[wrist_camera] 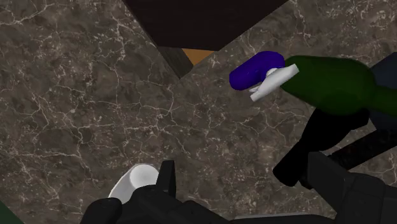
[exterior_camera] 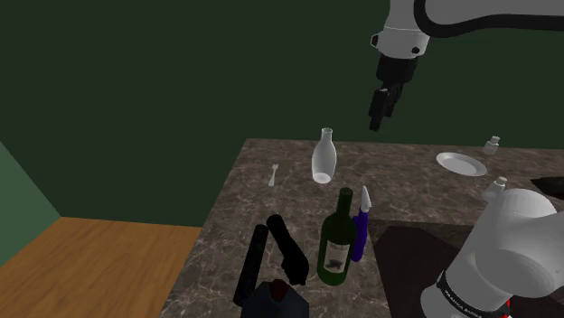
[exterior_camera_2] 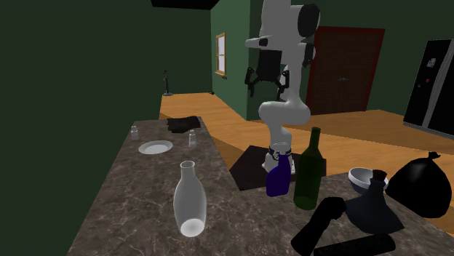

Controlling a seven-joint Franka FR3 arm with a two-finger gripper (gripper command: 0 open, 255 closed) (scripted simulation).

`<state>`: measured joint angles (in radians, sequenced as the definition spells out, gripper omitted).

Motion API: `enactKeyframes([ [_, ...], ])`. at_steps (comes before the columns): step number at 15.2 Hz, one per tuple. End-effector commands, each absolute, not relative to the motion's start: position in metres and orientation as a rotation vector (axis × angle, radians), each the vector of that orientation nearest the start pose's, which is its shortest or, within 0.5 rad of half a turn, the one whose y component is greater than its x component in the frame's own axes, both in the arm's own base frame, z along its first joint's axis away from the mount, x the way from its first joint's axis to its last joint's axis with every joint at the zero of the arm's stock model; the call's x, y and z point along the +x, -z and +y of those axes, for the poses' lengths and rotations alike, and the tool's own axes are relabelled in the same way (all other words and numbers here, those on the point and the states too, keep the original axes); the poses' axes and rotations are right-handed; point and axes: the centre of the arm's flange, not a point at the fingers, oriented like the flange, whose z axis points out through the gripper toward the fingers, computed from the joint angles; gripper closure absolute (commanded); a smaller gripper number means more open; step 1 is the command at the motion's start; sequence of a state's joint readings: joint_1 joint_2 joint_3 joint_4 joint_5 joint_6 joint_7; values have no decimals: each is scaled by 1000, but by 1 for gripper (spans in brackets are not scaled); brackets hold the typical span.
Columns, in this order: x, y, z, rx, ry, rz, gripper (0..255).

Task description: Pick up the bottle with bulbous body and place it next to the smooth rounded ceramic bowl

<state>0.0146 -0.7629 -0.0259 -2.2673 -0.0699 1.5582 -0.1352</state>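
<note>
Though assigned a pick, hung high above the counter (exterior_camera: pixel 416 194) with the tool (exterior_camera: pixel 377 117) spread open and gripping nothing. Probably parked that high to clear the tall necks below before dropping.

Took the white bottle (exterior_camera: pixel 324 155) for the bulbous one, going by the swollen lower body under a slim neck. Flagged that as a judgement, given a dark flask (exterior_camera_2: pixel 371 209) also on the counter.

Used the green bottle (exterior_camera: pixel 336 242) as anchor. Found the white bottle upright, beyond the green bottle in the shoulder view and well apart from it. Untouched, on bare counter with open room on every side, so likely easy to reach from above or from the side. In the wrist view, caught its pale base close beside one finger (wrist_camera: pixel 167 181), not between the two, so not yet lined up.

Placed the bowl (exterior_camera_2: pixel 361 177) near the green bottle, on its right in the second exterior view, half hidden by the dark flask. Logged a purple spray bottle (exterior_camera: pixel 360 230) just beside the green bottle, possibly touching, and black shapes (exterior_camera: pixel 271 257) lying on its left in the shoulder view. Logged a plate (exterior_camera: pixel 461 163) well apart from the green bottle, toward the shoulder view's upper right.

Rated the drop zone cramped, hemmed by flask, black shapes and green bottle. Called for a careful low set-down in whatever gap beside the bowl. Rated tipping the tall green bottle as the main risk on the carry.
</note>
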Motion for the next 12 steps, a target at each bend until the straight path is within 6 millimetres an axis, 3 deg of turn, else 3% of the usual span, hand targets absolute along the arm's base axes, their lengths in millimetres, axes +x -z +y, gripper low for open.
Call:
enactKeyframes([
  [1, 313, -624, -14, -3190, 80, -204, 0],
  [12, 413, -553, -90, -3160, 126, -203, 0],
])
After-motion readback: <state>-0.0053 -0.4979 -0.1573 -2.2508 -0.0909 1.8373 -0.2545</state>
